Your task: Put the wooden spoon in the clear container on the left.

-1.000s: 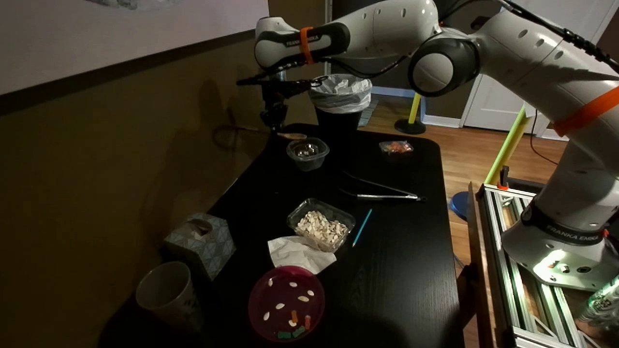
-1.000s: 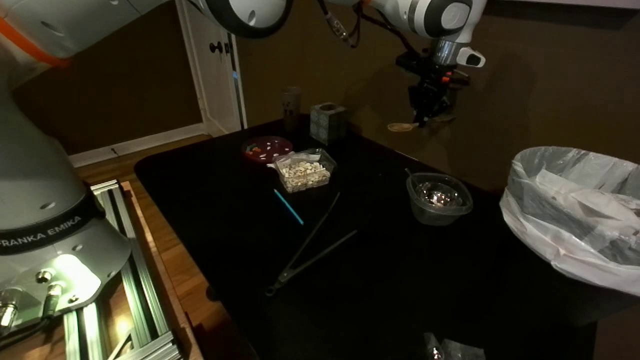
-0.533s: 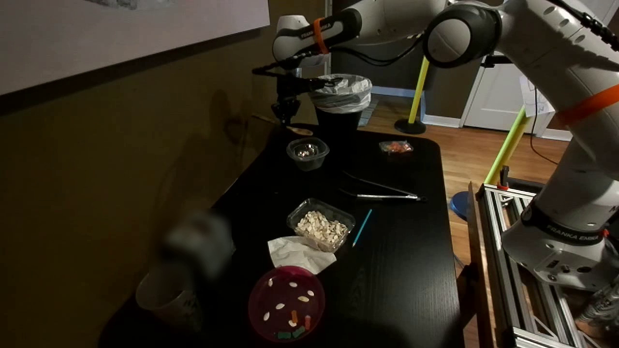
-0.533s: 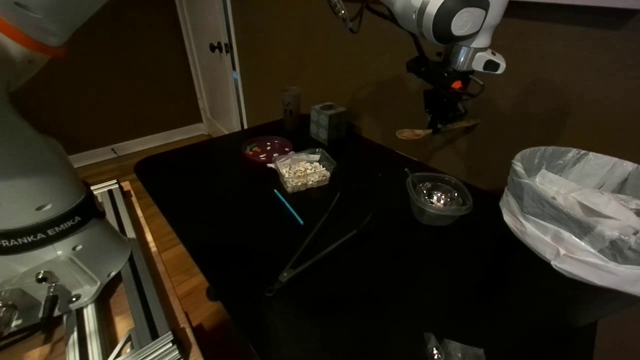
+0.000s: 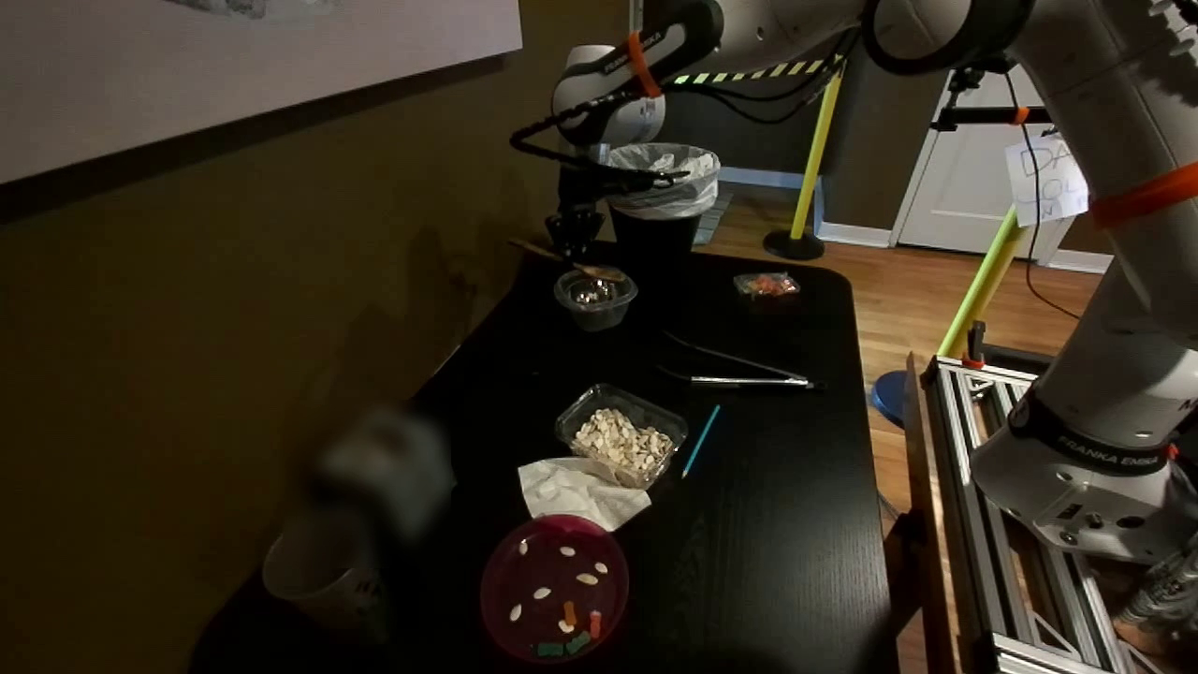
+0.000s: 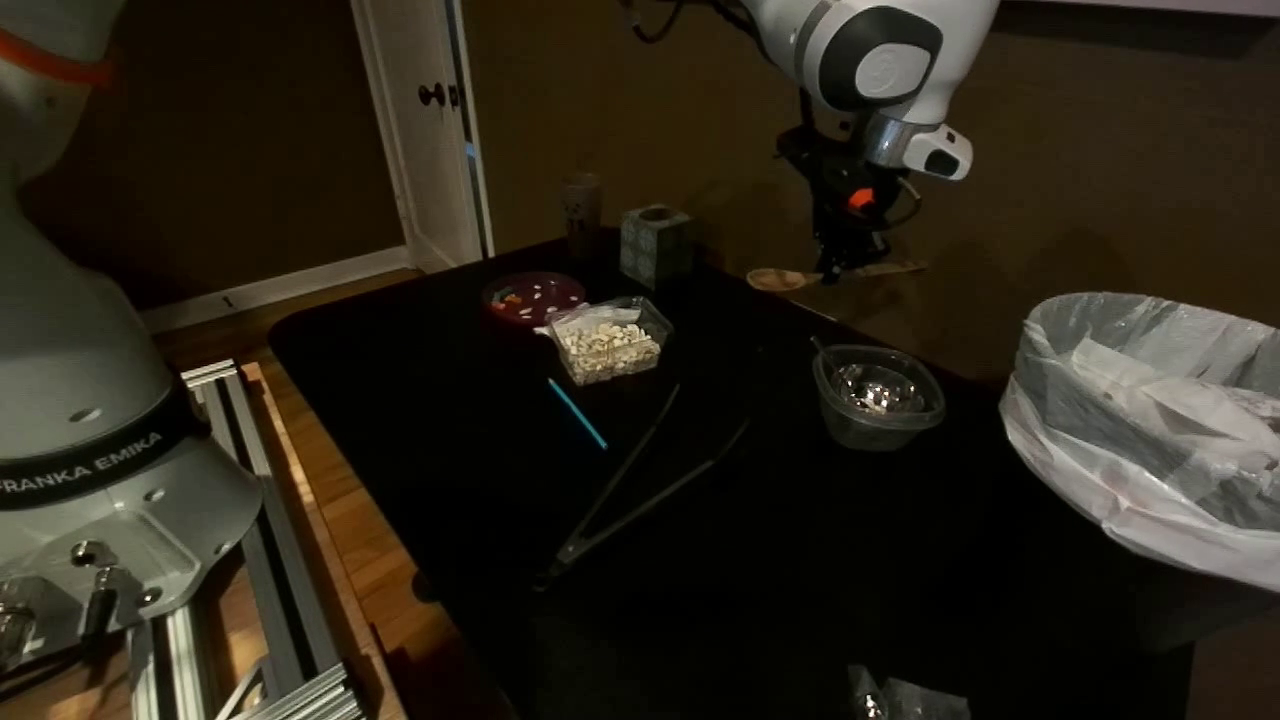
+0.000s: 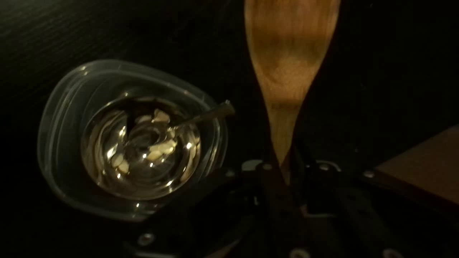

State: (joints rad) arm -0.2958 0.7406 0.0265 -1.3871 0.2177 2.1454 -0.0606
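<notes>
One wooden spoon (image 7: 291, 53), neck clamped in the claw (image 7: 285, 168), hangs midair to one side of the clear container (image 7: 53, 143) (prob target), so imo centre it, dodge that poking-out utensil handle (image 7: 212, 113), n lower slow b4 release.

The tabletop (image 5: 749, 543) is black, with faint wood grain and a rounded corner at its far end in an exterior view. On it sits a dark red plate (image 5: 560, 582); a crumpled paper napkin (image 5: 571, 491) lies between this and a rectangular clear food tray (image 5: 646, 419), though whether it runs under either is hard to tell. Just beside the tray lies a light-blue pencil (image 5: 702, 442). Tongs (image 5: 749, 381) lie splayed in a V, their hinge near one long edge. Well apart from the tray, a clear plastic tub (image 6: 868, 437) stands near the opposite edge. A small clear packet (image 5: 767, 285) lies near the rounded corner. A tissue box (image 6: 655, 250) and a printed cup (image 6: 582, 215) stand near each other.
</notes>
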